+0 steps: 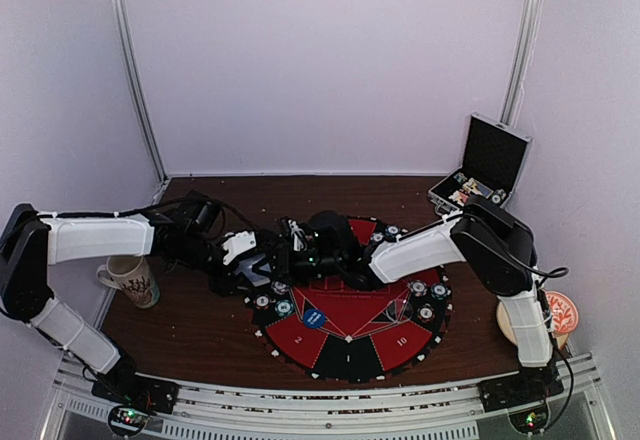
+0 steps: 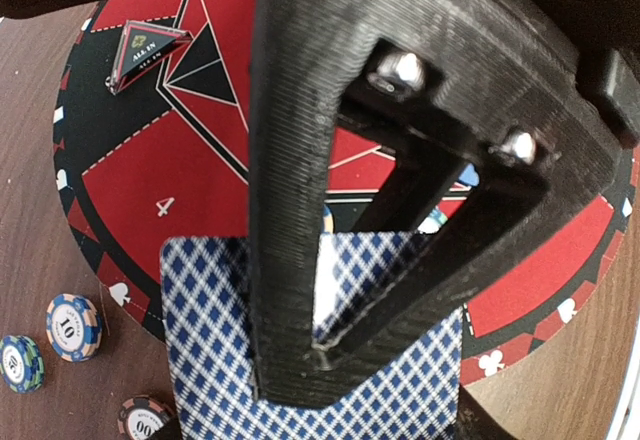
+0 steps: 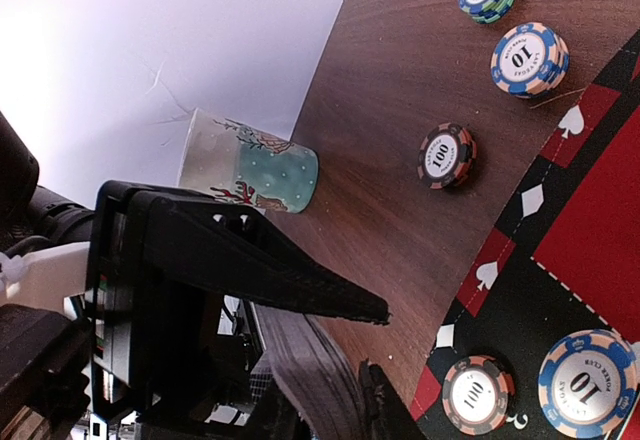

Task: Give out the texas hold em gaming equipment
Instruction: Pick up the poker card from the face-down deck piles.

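The left gripper (image 2: 300, 380) held the cards (image 2: 200, 340). I couldn't tell if the right gripper (image 3: 372, 345) was pinching one. A weak pinch could spill them.

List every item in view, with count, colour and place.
Game mat: one, round, red and black, table centre.
Poker chips: five stacks in the right wrist view, more across the mat; blue-green, orange-blue, black-red; on the mat's rim and the wood beside it.
Playing cards: one stack, blue-checked backs, held up where the grippers meet.
Blue button disc: one, on the mat's left part.
Triangular marker: one, red-black, on the mat.
Orange disc: one, orange-white, right edge.
Mug: one, patterned, left edge.
Case: one, black, silver-edged, open, far right corner.
Table: one, brown wood.
Left gripper: black, holding the cards.
Right gripper: black, at the cards; grip unclear.
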Robot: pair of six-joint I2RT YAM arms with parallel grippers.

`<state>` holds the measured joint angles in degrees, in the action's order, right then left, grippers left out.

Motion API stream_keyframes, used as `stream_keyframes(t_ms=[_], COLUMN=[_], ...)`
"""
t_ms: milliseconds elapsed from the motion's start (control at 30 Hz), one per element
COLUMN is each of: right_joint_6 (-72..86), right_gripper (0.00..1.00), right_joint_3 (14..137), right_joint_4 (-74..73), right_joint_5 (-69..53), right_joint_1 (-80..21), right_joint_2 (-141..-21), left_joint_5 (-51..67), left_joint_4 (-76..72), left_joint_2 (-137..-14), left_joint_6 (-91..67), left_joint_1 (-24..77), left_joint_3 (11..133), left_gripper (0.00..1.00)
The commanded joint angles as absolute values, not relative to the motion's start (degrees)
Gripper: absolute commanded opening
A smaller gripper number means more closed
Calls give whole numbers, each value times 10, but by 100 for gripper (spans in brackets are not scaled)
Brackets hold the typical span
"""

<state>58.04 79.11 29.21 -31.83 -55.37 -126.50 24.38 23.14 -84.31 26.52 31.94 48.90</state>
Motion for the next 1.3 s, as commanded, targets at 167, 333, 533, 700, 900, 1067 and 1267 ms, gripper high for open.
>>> stream_keyframes(t_ms=[167,333,533,700,900,1067,1267], right_joint_6=[552,554,564,572,567,566,567], right_gripper=[23,30,27,19,10,8,19], right_joint_3=[765,755,747,737,728,724,727], right_joint_4=[259,271,295,311,311,313,316], right_joint_5=[-294,-308,-323,-332,-331,-333,-338], right_joint_1=[-537,-539,-539,-540,-541,-542,-543], right_joint_2=[-1226,-1216,-1215,-1207,-1193,-1191,-1193], left_joint_5=[256,254,253,248,244,242,241], left_joint_4=[222,220,219,215,213,212,212], left_joint_2=[-826,-827,-828,-833,-839,-841,-845], left_joint_6=[274,273,272,272,271,271,271], left_joint_1=[319,319,320,319,318,319,319], left_joint_3=[480,479,479,477,478,477,479], left_gripper=[40,40,40,40,40,40,40])
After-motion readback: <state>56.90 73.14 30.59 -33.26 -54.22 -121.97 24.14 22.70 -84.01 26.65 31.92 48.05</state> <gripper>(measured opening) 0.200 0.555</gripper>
